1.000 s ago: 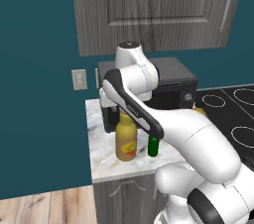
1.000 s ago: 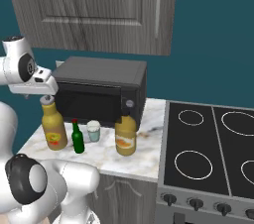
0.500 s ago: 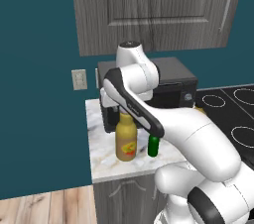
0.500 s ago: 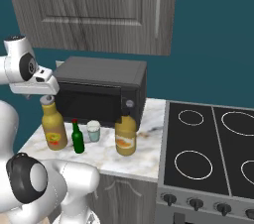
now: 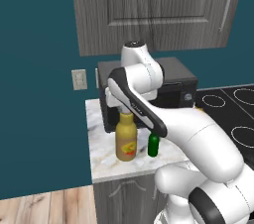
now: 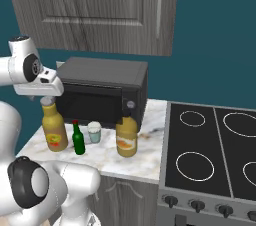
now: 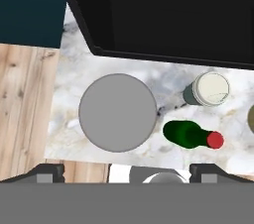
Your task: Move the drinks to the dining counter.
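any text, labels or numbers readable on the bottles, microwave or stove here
No text can be read anywhere.
Tall amber bottle: a red and yellow label, too blurred to show any letters.
Squat amber jug: a pale label patch, with no legible print.
Small green bottle: no label visible.
Microwave: one round knob, with no visible markings.
Stove: white burner rings and front knobs, no numbers readable.

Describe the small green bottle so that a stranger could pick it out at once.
Find the black microwave on the small marble worktop. In front of its door stands a row of drinks; the small green bottle is between the tall amber bottle and the white cup. It alone is dark green, slim, red-capped.
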